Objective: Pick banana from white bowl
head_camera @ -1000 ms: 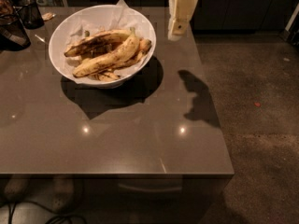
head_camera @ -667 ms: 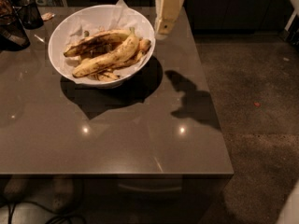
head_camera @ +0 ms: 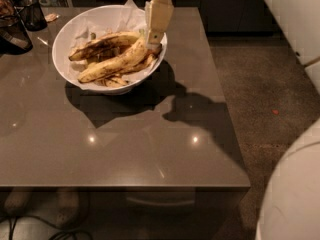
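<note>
Camera view: gripper [head_camera: 153,39], grip state unreadable, hangs at bowl [head_camera: 60,59] right rim above banana [head_camera: 117,64] end; best to close across its plump middle.

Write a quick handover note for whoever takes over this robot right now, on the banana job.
Gripper: hangs at the right inner edge of the white bowl, its tip by the right end of the banana. Whether it touches the banana cannot be told.
Banana: lies in the bowl on the paper lining, in front of a darker banana.
Done: the gripper is at the bowl; nothing is lifted.
Left: grasp the banana and lift it clear of the bowl.
</note>
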Robot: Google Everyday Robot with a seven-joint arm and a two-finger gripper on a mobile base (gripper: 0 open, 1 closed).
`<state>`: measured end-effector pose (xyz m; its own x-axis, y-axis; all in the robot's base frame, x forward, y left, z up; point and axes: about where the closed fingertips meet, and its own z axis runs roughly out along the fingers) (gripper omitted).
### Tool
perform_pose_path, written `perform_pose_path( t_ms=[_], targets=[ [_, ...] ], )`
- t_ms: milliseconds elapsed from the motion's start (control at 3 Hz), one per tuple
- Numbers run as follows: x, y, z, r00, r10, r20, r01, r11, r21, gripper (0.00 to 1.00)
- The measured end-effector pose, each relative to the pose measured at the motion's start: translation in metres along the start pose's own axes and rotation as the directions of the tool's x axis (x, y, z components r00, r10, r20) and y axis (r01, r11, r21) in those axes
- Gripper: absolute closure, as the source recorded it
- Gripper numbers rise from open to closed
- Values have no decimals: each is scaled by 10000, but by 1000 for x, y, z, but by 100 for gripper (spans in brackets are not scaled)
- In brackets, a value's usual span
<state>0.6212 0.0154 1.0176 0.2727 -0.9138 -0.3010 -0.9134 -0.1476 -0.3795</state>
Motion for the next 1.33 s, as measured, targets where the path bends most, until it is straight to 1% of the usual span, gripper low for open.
perform_pose_path(
  t_ms=[333, 667, 1333],
  targets=[
    [-15, 3, 30, 9982, -344, -500, 313, 9977, -608, 21],
    [-27, 5, 55, 9965, -465, -696, 387, 9933, -1088, 18],
    [-42, 10, 86, 9963, -396, -762, 258, 9843, -1745, 22]
  ],
)
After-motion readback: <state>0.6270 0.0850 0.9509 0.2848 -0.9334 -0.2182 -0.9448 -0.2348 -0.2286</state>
